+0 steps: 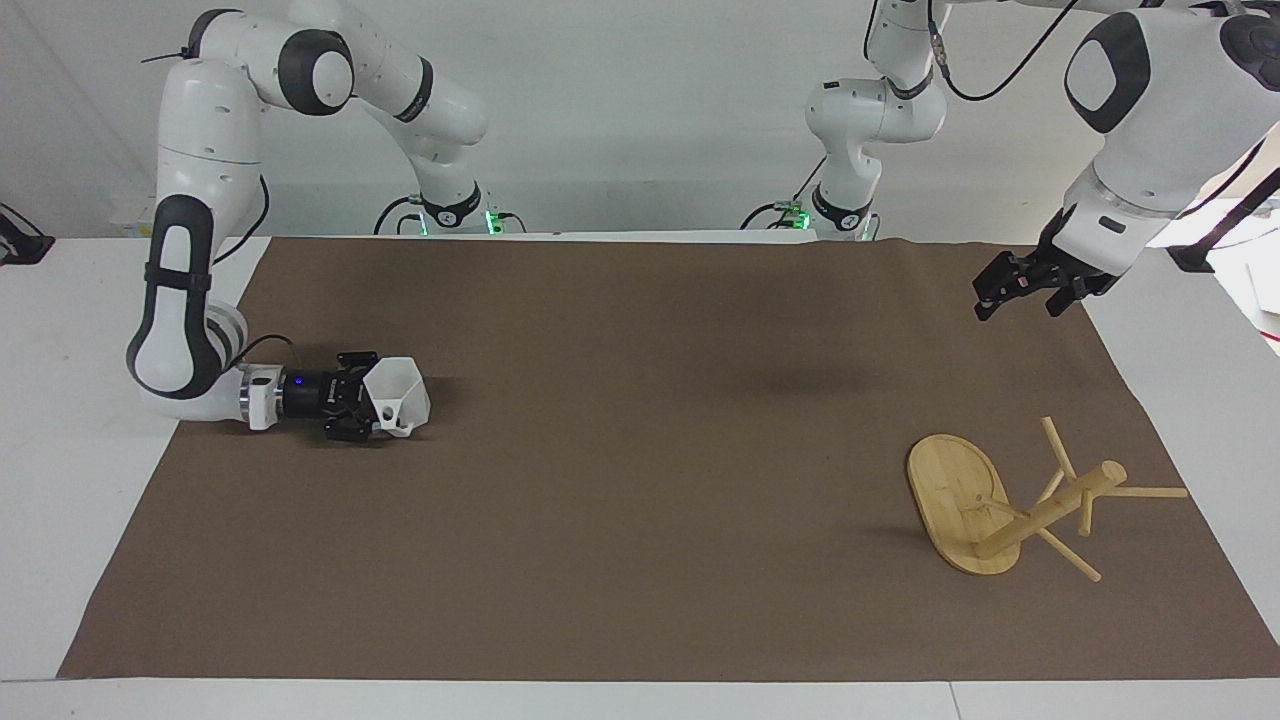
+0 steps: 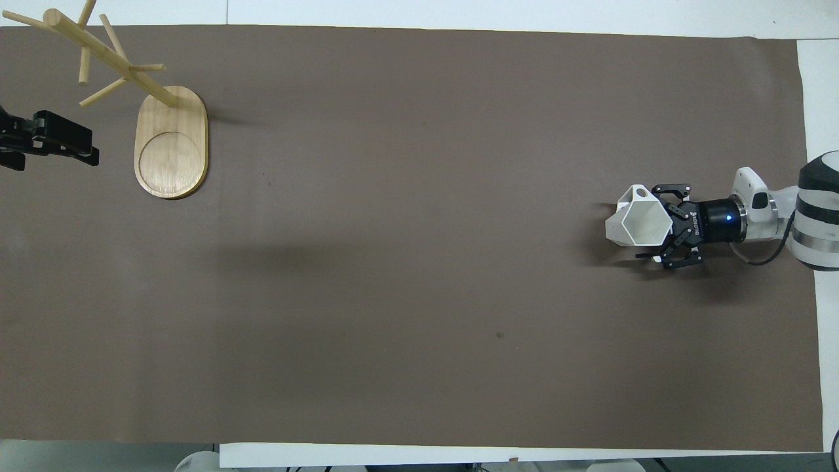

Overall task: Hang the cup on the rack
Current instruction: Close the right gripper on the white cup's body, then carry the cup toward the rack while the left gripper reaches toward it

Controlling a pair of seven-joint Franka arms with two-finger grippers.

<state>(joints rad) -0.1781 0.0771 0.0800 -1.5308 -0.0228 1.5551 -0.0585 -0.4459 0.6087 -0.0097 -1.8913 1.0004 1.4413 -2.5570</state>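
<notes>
While the left hand waits spread, the right hand is open at the cup.

Cup: plain white, no pattern seen. Right end effector at the cup: black, blue light on its wrist. Rack: light bamboo, below the black left end effector. Tabletop white, covered by plain brown mat.

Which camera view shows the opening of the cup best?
The overhead view: it looks straight into the cup and shows its whole angular rim beside the right gripper. The facing view shows the cup from the side, with its handle and only a slanted part of the opening.
</notes>
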